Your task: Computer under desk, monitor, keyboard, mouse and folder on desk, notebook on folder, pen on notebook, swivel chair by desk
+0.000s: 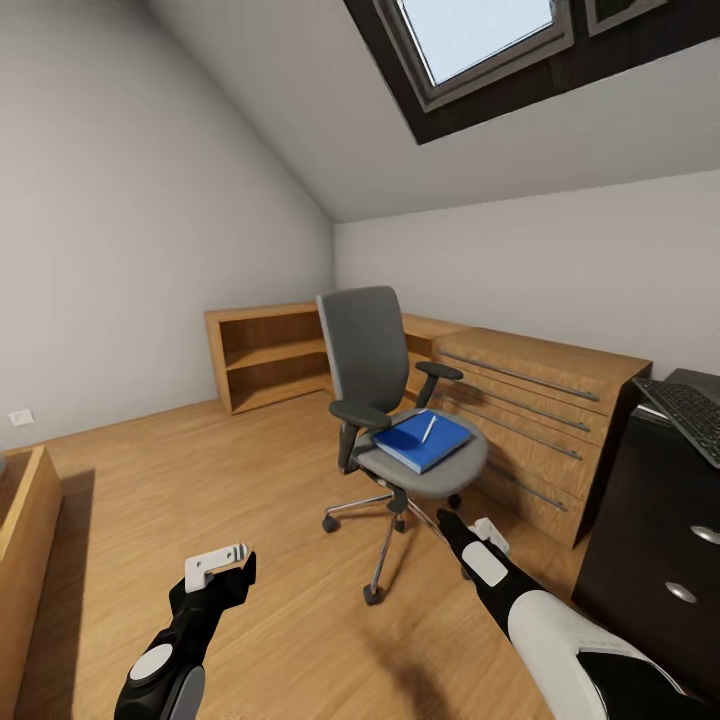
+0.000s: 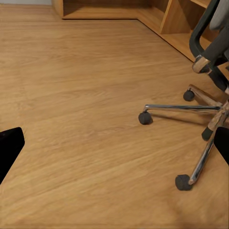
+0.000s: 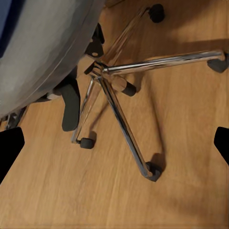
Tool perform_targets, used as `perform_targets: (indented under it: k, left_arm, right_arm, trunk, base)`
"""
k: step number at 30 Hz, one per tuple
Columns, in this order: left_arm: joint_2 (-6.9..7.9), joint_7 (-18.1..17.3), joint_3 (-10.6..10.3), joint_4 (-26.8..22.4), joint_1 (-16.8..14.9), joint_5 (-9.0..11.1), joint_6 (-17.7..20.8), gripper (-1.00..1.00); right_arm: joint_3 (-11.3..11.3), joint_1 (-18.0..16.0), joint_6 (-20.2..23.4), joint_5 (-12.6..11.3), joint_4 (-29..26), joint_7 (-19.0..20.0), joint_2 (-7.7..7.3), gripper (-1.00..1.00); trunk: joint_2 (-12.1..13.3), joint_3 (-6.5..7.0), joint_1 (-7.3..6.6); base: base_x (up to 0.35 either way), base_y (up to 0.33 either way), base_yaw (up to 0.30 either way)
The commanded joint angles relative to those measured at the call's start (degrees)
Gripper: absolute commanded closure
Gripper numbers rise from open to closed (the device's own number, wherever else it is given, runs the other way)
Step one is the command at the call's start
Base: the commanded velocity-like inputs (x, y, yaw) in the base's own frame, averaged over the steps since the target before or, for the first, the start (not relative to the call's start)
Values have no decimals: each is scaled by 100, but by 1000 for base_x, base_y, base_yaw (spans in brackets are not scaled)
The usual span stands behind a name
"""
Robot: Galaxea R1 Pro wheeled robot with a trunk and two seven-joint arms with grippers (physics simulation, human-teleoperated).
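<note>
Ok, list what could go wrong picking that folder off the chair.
1. The pen lies loose on the blue folder; tilting the folder could roll it onto the floor.
2. The swivel chair stands on casters; a push from the right tool may roll or spin it away.

I see the swivel chair [image 1: 385,400] upright on the light wood floor, grey seat and back, black armrests, chrome star base on casters. On its seat lies the bright-blue folder [image 1: 423,440], flat, with the thin white pen [image 1: 428,429] resting on top of it. At the right edge I can make out the black desk [image 1: 650,540] with silver drawer knobs, and part of the keyboard [image 1: 690,415], black-keyed, lying on that tabletop.
</note>
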Motion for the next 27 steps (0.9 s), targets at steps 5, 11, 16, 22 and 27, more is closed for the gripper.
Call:
perform_targets:
  k: [5, 11, 16, 22, 27]
  left_arm:
    - [1, 48, -8, 11, -3, 55, 19, -100]
    - [1, 33, -30, 287, -5, 51, 19, -100]
    - [-2, 22, -53, 588, -3, 45, 19, -100]
    - [-12, 14, -73, 751, -3, 43, 19, -100]
    - [-15, 14, -77, 758, -3, 43, 20, -100]
  right_arm:
    - [-31, 3, -27, 4, -3, 3, 14, -100]
    - [-20, 5, -35, 26, -4, 7, 60, -100]
    - [-17, 6, -45, 139, -4, 7, 165, -100]
    - [-11, 20, -258, 565, 30, 7, 239, -100]
    - [-8, 63, -713, 1050, 269, 7, 321, -100]
  trunk:
    - [-3, -6, -2]
    - [117, 48, -68]
    - [318, 137, -177]
    - [559, 245, -309]
    - [759, 335, -419]
  base:
    - [-17, 0, 0]
    - [-5, 0, 0]
    - [-1, 0, 0]
    - [0, 0, 0]
    - [0, 0, 0]
